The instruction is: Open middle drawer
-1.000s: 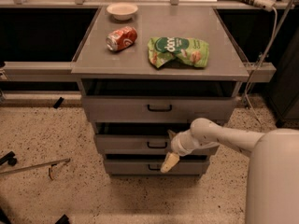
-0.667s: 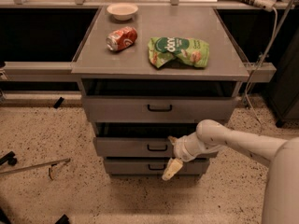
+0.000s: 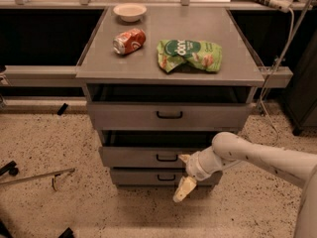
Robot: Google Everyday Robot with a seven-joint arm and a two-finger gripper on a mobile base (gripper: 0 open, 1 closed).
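My claw (image 3: 182, 177) sits low in front of the middle drawer (image 3: 138, 156). The wrist behind it covers that front's right end, so I can't see where the front stops. The arm (image 3: 267, 157) runs off the right edge of my view. The gap above the drawer is dark, and whatever lies inside is hidden. The can (image 3: 129, 41) on the desk (image 3: 148, 66) carries print too blurred to read. Some black pieces (image 3: 7, 169), possibly wheels, are cut off at the left edge.

Grey middle drawer (image 3: 132, 156) seemingly ajar, end effector (image 3: 184, 174) alongside.
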